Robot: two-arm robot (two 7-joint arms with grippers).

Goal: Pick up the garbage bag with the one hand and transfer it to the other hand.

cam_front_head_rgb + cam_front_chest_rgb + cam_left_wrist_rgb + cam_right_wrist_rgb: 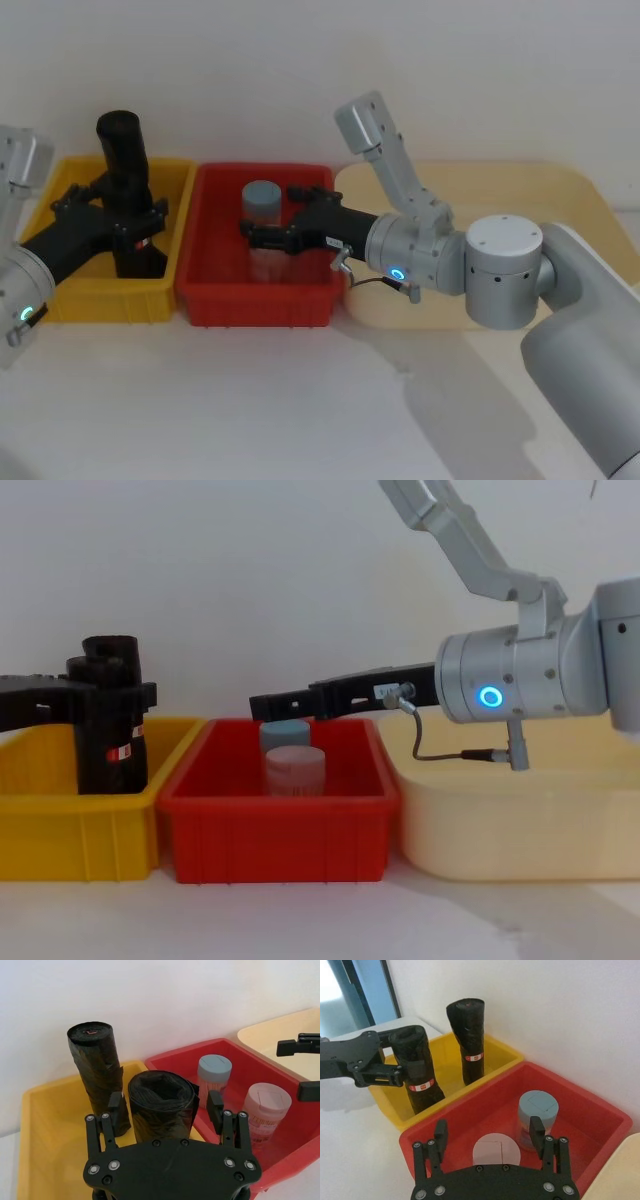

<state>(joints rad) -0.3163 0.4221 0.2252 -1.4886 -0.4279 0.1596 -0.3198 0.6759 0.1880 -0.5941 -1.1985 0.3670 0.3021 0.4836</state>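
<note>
Two fingers (116, 1107) of my left gripper (165, 1102) are straddling the upright garbage bag (160, 1122) in the yellow bin (100, 300), open, not yet squeezing; my right gripper (487, 1130) is hovering open at its 3 o'clock.

I see the garbage bag (418, 1062), a black rolled-up cylinder of plastic with a small red-and-white label low on its side. It stands on end, roughly upright, in the yellow plastic bin (451, 1072). My left hand (165, 1104), the black two-finger one on the green-ringed silver-grey arm, reaches in level around the roll's upper half. One finger sits on each side, and a thin gap shows at both pads (215, 1104). My right hand (488, 1131), the black two-finger one on the blue-ringed arm, hangs over the neighbouring red plastic bin (600, 1110). Its fingers are spread and hold nothing, and it is well apart from the roll.
</note>
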